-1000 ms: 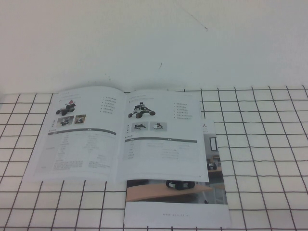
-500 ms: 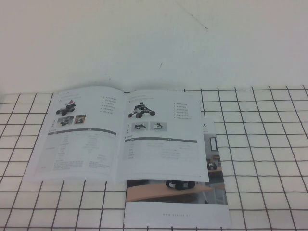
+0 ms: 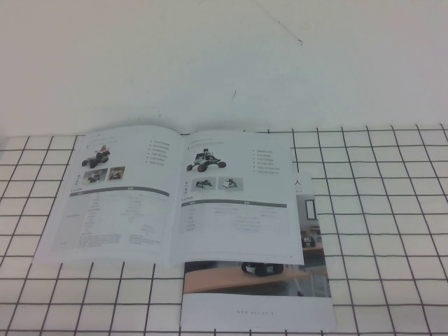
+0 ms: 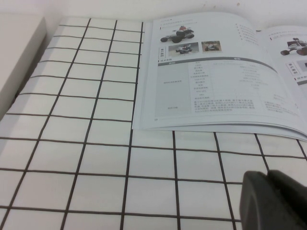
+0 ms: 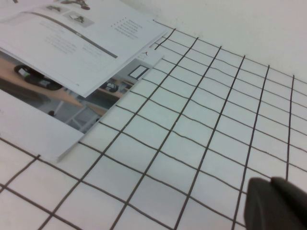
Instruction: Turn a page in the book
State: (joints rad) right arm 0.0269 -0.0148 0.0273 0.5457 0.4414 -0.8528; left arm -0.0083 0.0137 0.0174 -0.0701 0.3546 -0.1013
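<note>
The book (image 3: pixel 175 196) lies open and flat on the gridded table, at the middle left. Its left leaf, the page (image 3: pixel 112 192), shows a red-topped vehicle above two small photos. It also shows in the left wrist view (image 4: pixel 211 81). The right leaf (image 3: pixel 238 203) shows a dark vehicle and grey-barred tables, and also shows in the right wrist view (image 5: pixel 81 33). Neither arm shows in the high view. My left gripper (image 4: pixel 267 175) is shut and empty over bare table near the book's near left corner. My right gripper (image 5: pixel 271 181) is shut and empty over the table right of the book.
A brochure (image 3: pixel 255 294) with a brown desk photo and white strip lies under the book's near right corner, reaching the front edge; it also shows in the right wrist view (image 5: pixel 43 110). A white wall (image 3: pixel 224 63) stands behind. A white ledge (image 4: pixel 19 52) borders the left.
</note>
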